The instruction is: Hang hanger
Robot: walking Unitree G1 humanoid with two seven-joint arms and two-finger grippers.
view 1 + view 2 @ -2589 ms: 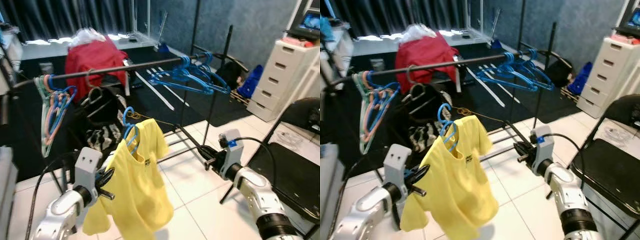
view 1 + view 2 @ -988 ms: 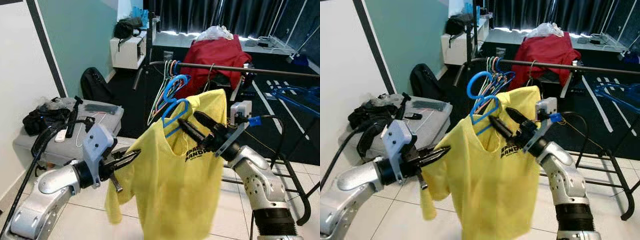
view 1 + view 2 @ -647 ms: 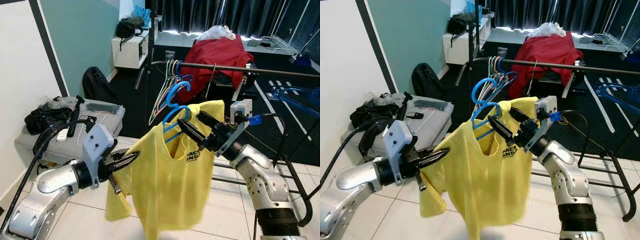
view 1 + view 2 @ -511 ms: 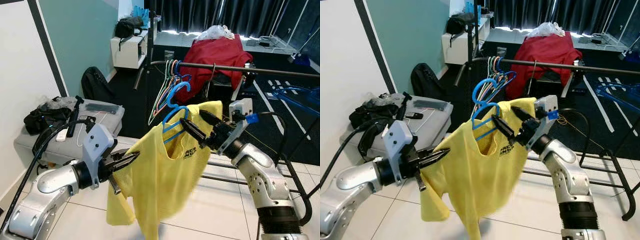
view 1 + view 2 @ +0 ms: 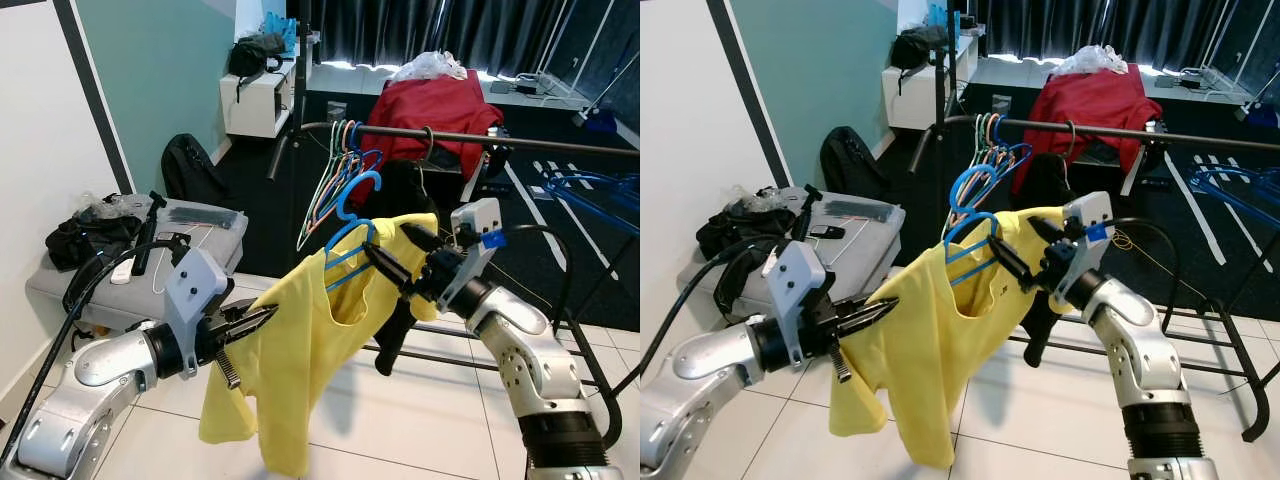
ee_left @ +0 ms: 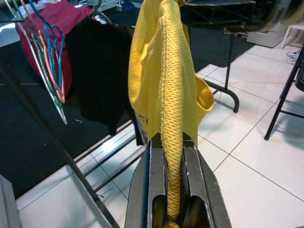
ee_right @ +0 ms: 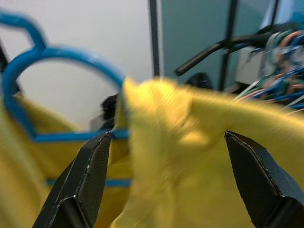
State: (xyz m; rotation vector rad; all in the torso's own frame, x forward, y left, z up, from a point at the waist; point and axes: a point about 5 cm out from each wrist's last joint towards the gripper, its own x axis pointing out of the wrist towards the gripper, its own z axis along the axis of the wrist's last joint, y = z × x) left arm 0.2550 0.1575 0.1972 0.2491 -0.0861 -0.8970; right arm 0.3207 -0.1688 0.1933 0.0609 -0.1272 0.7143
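A yellow shirt (image 5: pixel 300 350) hangs on a blue hanger (image 5: pixel 350 235) in front of me, its hook (image 5: pixel 358 190) just short of the black rail (image 5: pixel 520 141). My left gripper (image 5: pixel 266 318) is shut on the shirt's sleeve edge; in the left wrist view the fabric (image 6: pixel 170 95) is pinched between the fingers (image 6: pixel 151 180). My right gripper (image 5: pixel 388 245) reaches into the shirt's shoulder by the hanger. In the right wrist view its fingers (image 7: pixel 90 175) stand wide apart, with the shirt (image 7: pixel 190 142) and the hanger (image 7: pixel 61 54) between them.
Several coloured hangers (image 5: pixel 335 165) bunch at the rail's left end. A black garment (image 5: pixel 400 195) and a red one (image 5: pixel 430 110) hang behind. Blue hangers (image 5: pixel 600 190) sit far right. A grey case (image 5: pixel 140 245) and a black bag (image 5: pixel 185 165) lie at the left; the rack's base bars (image 5: pixel 590 370) cross the floor.
The camera swung left from 2.6 s ago. Over the last second the hanger stayed almost in place, sinking slightly; the shirt's hem swung left, uncovering the black garment.
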